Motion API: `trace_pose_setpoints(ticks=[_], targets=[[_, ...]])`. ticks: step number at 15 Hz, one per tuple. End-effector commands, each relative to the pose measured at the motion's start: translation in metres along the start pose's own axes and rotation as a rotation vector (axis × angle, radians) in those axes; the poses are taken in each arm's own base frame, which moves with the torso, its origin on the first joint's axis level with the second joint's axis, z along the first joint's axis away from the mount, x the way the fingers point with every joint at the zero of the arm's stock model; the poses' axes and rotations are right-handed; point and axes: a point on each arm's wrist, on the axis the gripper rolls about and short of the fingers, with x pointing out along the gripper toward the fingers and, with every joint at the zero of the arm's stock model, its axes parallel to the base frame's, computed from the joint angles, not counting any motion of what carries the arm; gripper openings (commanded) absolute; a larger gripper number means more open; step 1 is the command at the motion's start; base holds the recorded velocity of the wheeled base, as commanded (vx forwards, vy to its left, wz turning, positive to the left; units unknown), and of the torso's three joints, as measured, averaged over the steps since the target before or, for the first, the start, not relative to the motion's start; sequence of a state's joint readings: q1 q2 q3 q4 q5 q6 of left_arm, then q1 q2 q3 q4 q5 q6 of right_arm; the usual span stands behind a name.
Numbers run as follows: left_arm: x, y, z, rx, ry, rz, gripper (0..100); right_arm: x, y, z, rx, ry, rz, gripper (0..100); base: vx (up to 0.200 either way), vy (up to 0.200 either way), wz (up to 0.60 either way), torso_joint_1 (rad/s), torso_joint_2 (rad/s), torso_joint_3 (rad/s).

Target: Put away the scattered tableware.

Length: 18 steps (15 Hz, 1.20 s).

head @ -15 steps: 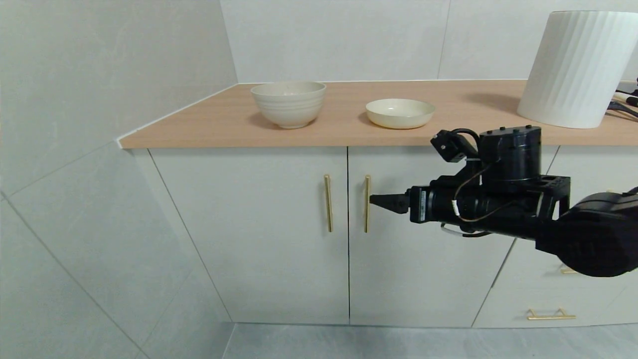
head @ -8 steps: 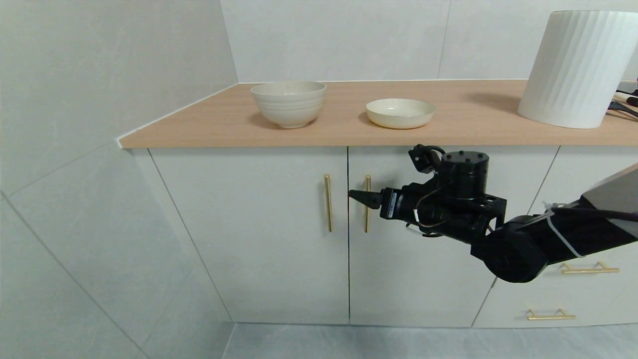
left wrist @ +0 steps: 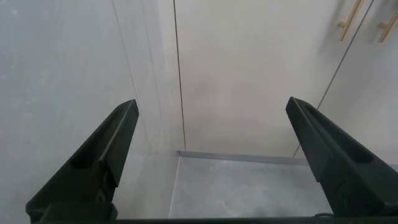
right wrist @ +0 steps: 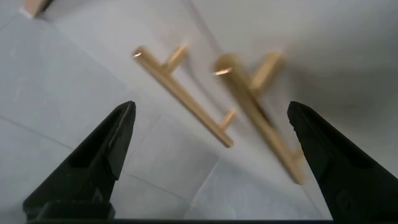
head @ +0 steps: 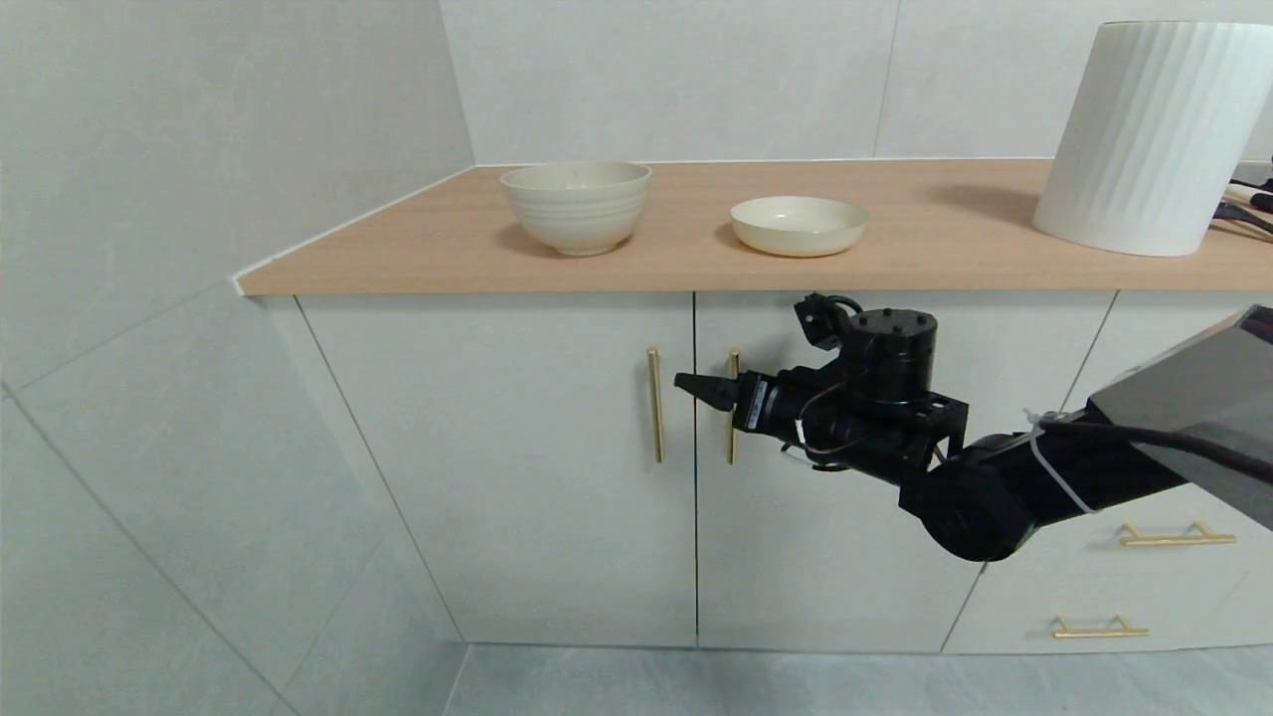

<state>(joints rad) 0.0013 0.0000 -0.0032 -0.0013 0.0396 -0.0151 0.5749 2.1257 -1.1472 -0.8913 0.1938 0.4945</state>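
**At the cabinet front: right pincer level with the door handles, tableware on the table above**

On the wooden table (head: 945, 214), a smooth board with a light brown grain, stand two pieces of tableware, well apart. The deep bowl (head: 576, 207) is round, off-white and glazed, with faint ridges ringing its outer wall. It sits upright near the table's left end. The shallow dish (head: 799, 225), cream, low and wide-rimmed, sits upright to its right, near the front edge. A tall white ribbed cylinder (head: 1154, 134) stands at the far right.

Below the table are two flat, pale matt cabinet doors. Each carries a slim, upright brass bar handle beside the centre seam: the left handle (head: 653, 405) and the right handle (head: 732, 406).

The right pincer (head: 696, 386), black and tapered, is held level at handle height. Its tips overlap the right handle and reach about to the seam. Whether it touches cannot be told. In the right wrist view its fingers stand wide apart and hold nothing.

The left pincer (left wrist: 211, 106) also stands wide apart and empty, facing the cabinet's lower edge and the grey tiled floor (left wrist: 236, 186).
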Motion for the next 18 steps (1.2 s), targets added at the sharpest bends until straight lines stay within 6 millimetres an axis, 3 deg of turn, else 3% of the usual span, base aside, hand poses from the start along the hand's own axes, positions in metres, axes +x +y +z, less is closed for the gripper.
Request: trace_pose_setpoints(ticks=[1,5,10,15,18], targets=[[0.000,0.000,0.000,0.000,0.000,0.001,100,0.008,0.003,-0.012,0.002,0.016,0.015,100,0.000,0.000,0.00,0.000,0.00,0.000],[0.000,0.000,0.000,0.000,0.000,0.001,100,0.010,0.006,-0.015,0.012,0.022,0.023,100,0.000,0.000,0.00,0.000,0.00,0.000],[0.000,0.000,0.000,0.000,0.000,0.001,100,-0.003,0.013,-0.007,0.068,0.041,0.074,100,0.000,0.000,0.00,0.000,0.00,0.000],[0.000,0.000,0.000,-0.002,0.000,0.002,100,-0.039,0.023,-0.010,0.077,0.178,0.230,100,0.000,0.000,0.00,0.000,0.00,0.000],[0.000,0.000,0.000,0.000,0.001,0.001,100,-0.063,0.027,-0.011,0.078,0.206,0.233,100,0.000,0.000,0.00,0.000,0.00,0.000]])
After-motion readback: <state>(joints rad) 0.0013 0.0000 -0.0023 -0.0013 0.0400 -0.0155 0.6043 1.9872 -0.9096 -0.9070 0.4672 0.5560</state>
